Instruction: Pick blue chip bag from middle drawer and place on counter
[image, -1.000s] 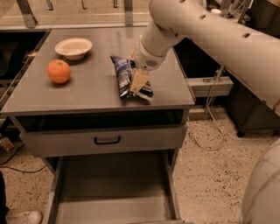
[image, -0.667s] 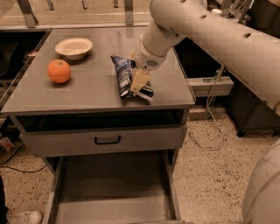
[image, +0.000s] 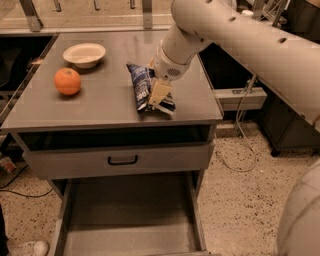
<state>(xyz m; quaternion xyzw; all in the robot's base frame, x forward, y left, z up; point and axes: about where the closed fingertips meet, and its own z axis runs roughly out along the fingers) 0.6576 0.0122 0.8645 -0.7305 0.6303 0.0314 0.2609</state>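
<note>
Up on the counter (image: 100, 107), gripper (image: 159, 96) jaws opening at blue chip bag (image: 141, 86), near orange (image: 67, 81) and bowl (image: 85, 54); speckled floor (image: 240, 200) below.

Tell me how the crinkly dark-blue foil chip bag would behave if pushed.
The crinkly dark-blue foil chip bag looks creased and puffed, so probably light and floppy, not stiff. Lying flat on the matte grey counter, it would likely slide, not roll. The gripper is at the bag, over the counter.

The counter (image: 100, 107) bears an orange (image: 67, 81), a white bowl (image: 85, 54) and the blue chip bag (image: 142, 84), the gripper (image: 160, 94) against it.
</note>
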